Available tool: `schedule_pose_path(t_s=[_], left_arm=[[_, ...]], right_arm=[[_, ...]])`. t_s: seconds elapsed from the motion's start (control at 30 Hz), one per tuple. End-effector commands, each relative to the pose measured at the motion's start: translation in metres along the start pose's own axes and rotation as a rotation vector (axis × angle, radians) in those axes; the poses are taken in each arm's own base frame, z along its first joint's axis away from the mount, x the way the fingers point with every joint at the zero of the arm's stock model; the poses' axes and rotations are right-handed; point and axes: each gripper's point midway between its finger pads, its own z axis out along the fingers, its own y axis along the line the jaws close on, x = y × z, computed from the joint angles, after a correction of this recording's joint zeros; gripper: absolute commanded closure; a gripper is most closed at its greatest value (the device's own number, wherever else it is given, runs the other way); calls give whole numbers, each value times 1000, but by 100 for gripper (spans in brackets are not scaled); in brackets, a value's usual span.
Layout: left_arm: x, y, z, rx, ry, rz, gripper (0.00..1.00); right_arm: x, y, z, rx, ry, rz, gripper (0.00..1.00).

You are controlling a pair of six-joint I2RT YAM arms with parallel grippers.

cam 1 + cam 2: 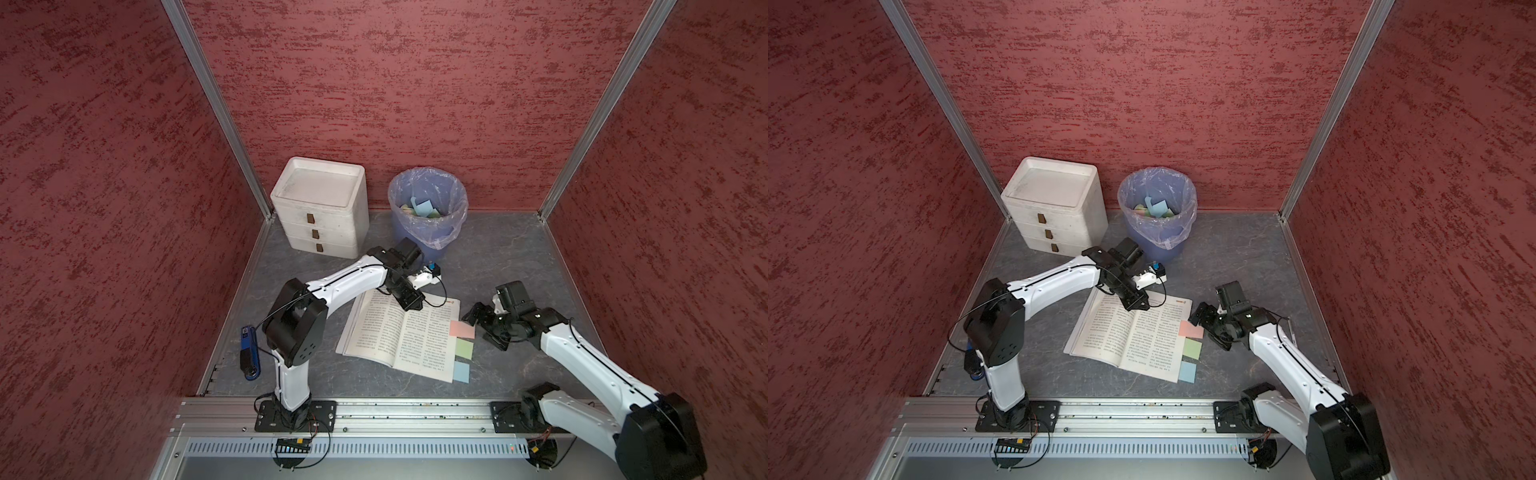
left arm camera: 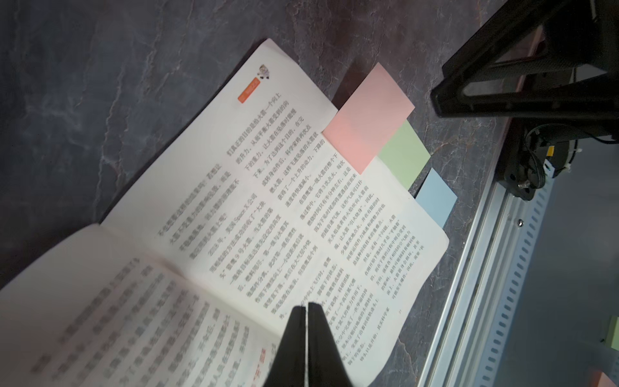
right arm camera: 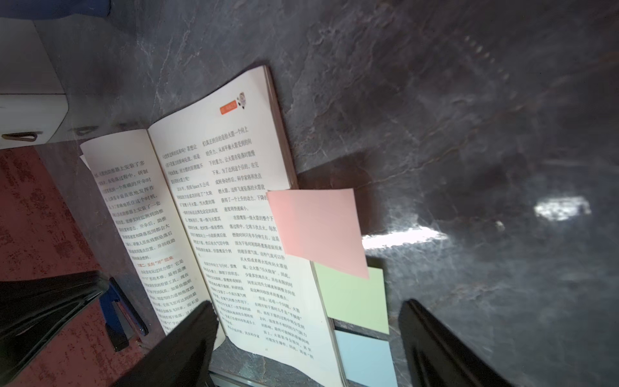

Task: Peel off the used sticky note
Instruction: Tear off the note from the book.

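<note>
Reading the tabletop (image 1: 519, 257) as a clock face with 12 at the back wall, a blue stapler (image 1: 250, 353) lies at about 8 o'clock, close to the left edge. A white three-drawer organiser (image 1: 320, 212) stands at 11 o'clock. Near it, at 12 o'clock, a blue wastebasket (image 1: 434, 248) lined with a clear bag holds several coloured paper slips.

The left gripper (image 1: 415, 306) is closed with nothing between its fingers. Its tips point down at the 12 o'clock end of the open book (image 1: 390, 332), near the gutter. They are held above the page, not touching it. The book lies flat at the centre with its printed pages up.

Three notes hang over the book's 3 o'clock edge in a column. The pink sticky note (image 1: 462, 329) is nearest 12 o'clock, the green sticky note (image 1: 464, 350) is in the middle, and the blue sticky note (image 1: 461, 371) is nearest 6 o'clock. The pink one is stuck to the right-hand page by one edge. In the wrist views its free side is lifted off the table, casting a shadow and overlapping the green one.

The right gripper (image 1: 483, 327) sits just beside the pink note, at its 3 o'clock. Its jaws are spread wide, hold nothing and are clear of the paper.
</note>
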Motion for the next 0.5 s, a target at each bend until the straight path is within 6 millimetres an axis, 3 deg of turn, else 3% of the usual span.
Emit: schedule_pose_path(t_s=[0.0, 0.13, 0.33, 0.47], left_arm=[[-18, 6, 17, -45, -9, 38, 93], [-20, 15, 41, -48, 27, 28, 93], [-29, 19, 59, -23, 34, -11, 93], [-32, 19, 68, -18, 50, -6, 93]], right_arm=[[-4, -6, 6, 16, -2, -7, 12], [-5, 0, 21, -14, 41, -23, 17], [-10, 0, 44, -26, 67, -23, 22], [-15, 10, 48, -78, 52, -45, 33]])
